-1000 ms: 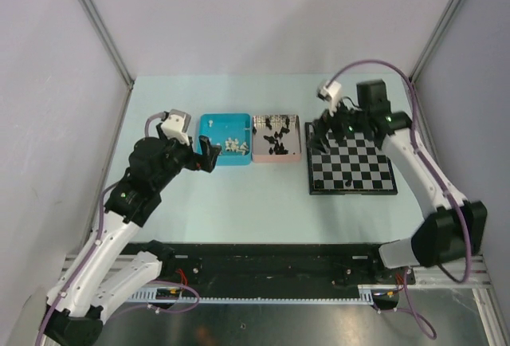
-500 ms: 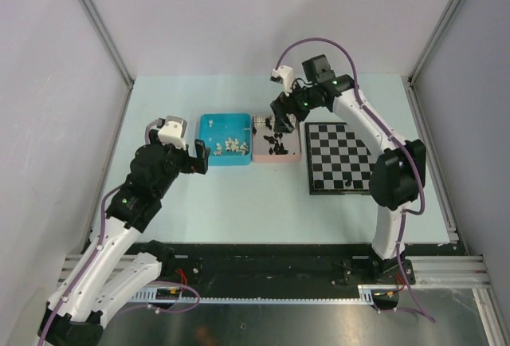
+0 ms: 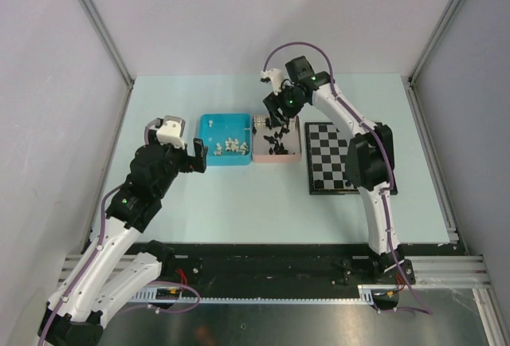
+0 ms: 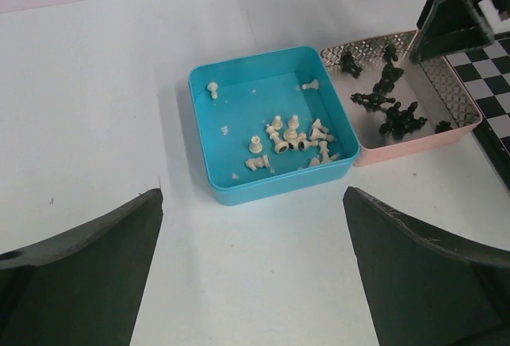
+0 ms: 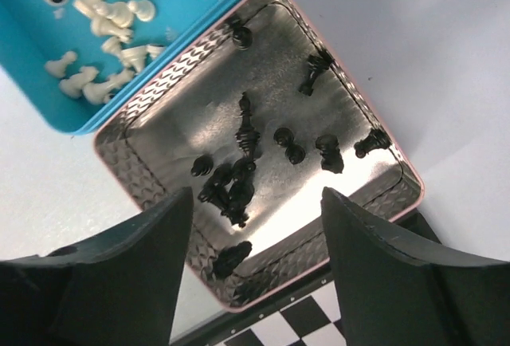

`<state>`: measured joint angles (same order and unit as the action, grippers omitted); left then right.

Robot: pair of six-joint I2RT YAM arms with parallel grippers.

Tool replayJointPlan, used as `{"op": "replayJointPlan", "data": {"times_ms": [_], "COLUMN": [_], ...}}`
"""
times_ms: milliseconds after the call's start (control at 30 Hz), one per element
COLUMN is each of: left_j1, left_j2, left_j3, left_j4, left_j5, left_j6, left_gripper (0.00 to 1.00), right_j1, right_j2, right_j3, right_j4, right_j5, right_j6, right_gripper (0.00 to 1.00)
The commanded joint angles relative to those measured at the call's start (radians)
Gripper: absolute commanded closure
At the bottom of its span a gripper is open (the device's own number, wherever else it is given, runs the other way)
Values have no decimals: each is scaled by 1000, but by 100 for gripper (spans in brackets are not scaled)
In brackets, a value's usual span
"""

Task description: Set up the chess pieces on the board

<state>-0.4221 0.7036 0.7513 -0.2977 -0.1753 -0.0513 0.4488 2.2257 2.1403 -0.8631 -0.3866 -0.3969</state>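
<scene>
Over the pink tray [image 3: 276, 160], right arm [image 3: 336, 106] stretched, jaws apart

In the top view the right arm [image 3: 368, 163] hides much of the board [image 3: 325, 155].

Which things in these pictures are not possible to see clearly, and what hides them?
- Top view: the right arm covers the board's right part; pieces there cannot be ruled out.
- Top view: the white pieces are too small to name.
- Right wrist view: the right gripper's fingers hide parts of the pink tray's near edges.
</scene>
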Motion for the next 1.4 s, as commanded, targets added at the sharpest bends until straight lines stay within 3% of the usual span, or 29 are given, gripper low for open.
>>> {"op": "replayJointPlan", "data": {"times_ms": [0,267,1367], "left_j1": [8,8,19], "left_j2": [-15,-12,2], "left_j3": [-4,-6,-7], "left_j4": [37,37,40], "left_j5": [-29,-33,-27], "left_j6": [36,39,39], "left_gripper": [0,0,0], "right_j1": [8,10,13], "right_j2": [64,132,290], "right_j3": [84,107,224], "right_j4": [-28,-17,-30], "right_j5": [52,55,41], "right_j6": [26,23,23], "right_gripper": [34,59,64]}}
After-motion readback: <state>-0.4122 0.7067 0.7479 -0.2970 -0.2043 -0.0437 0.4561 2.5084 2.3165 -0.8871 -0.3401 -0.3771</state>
